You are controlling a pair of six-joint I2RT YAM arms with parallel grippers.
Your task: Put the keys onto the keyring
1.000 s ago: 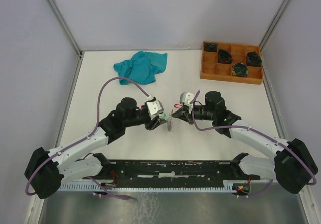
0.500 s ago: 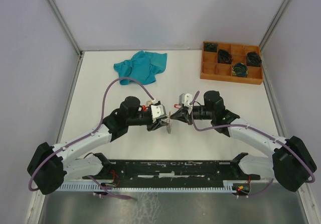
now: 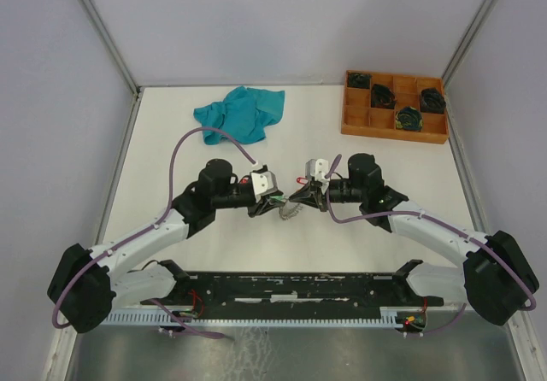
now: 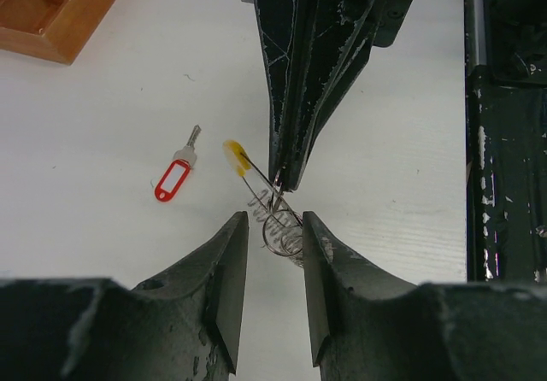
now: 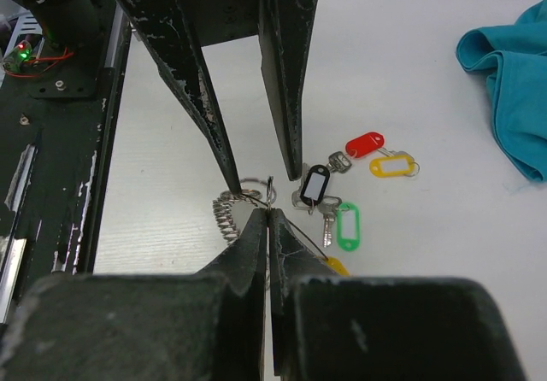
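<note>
The keyring is a thin wire ring point(image 4: 261, 174) with a yellow sleeve point(image 4: 235, 157). A small ring and a spring-like coil point(image 5: 224, 216) hang on it. My right gripper point(image 5: 269, 214) is shut on the wire, well above the table. My left gripper point(image 4: 273, 220) is open, its two fingers either side of the small ring and coil, facing the right gripper point(image 4: 282, 183). Keys lie on the table beside them, with black point(image 5: 316, 184), green point(image 5: 347, 225), red point(image 5: 365, 144) and yellow point(image 5: 391, 166) tags. In the top view both grippers point(image 3: 273, 205) point(image 3: 296, 200) meet at the table's middle.
A teal cloth point(image 3: 241, 112) lies at the back left of the middle. A wooden compartment tray point(image 3: 347, 126) at the back right holds dark coiled bundles point(image 3: 408, 118). The black base rail point(image 3: 282, 287) runs along the near edge.
My left gripper has stayed close to the right gripper and has closed a little. The right gripper has stayed in place, still holding the wire.
</note>
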